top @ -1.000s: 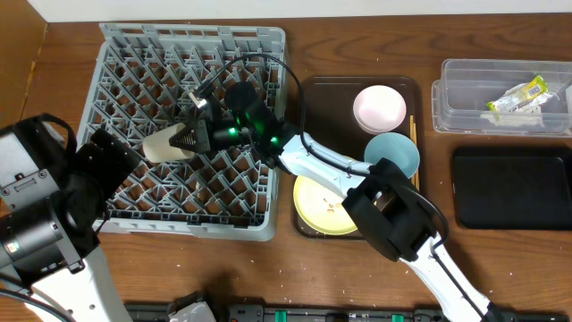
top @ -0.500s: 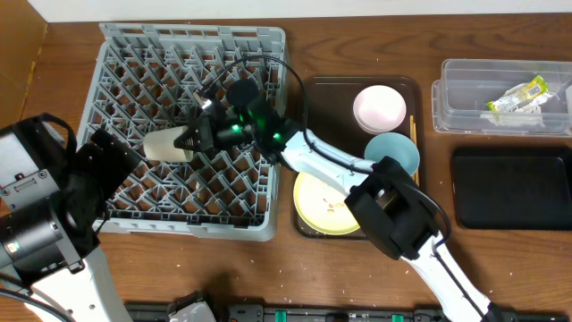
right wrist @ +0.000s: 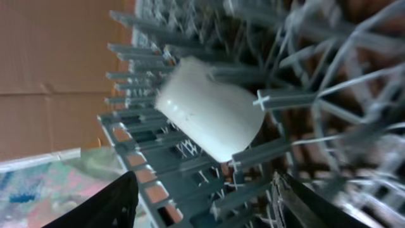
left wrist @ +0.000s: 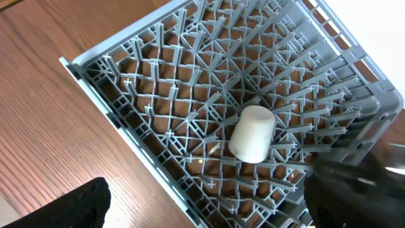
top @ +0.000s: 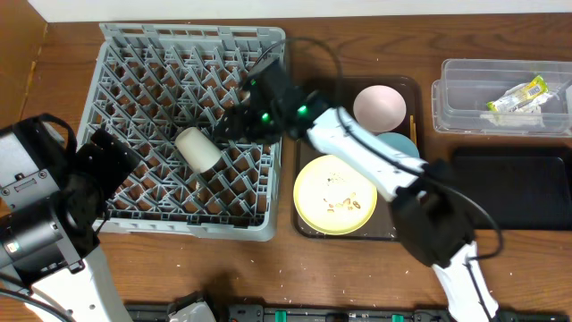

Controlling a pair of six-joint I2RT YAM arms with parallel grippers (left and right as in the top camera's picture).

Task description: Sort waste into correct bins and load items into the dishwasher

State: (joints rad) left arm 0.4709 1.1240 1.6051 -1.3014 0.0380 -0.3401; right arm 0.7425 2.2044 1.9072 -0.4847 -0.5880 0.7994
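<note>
At far left, our left gripper (left wrist: pixel 202 206) hangs by the near edge of the grey dish rack (top: pixel 192 36). In its wrist view one dark finger sits in each lower corner, spread wide with nothing between them. The small pale cup (top: pixel 198 148) lies on its side among the pegs in the middle of the rack, touching neither gripper.

Just right of the cup, our right gripper (top: pixel 234 125) hovers over the rack. In its wrist view the jaws are parted and empty, and the cup lies beyond them.

Further right, the dark brown tray (top: pixel 308 89) carries the yellow plate (top: pixel 335 194) with whitish food scraps (top: pixel 340 204), the pink bowl (top: pixel 379 107) and the light blue bowl (top: pixel 404 143), which the right arm partly hides.

At far right the clear tub (top: pixel 500 64) holds a green-yellow wrapper (top: pixel 520 95), and the black bin (top: pixel 527 192) sits just below it.
</note>
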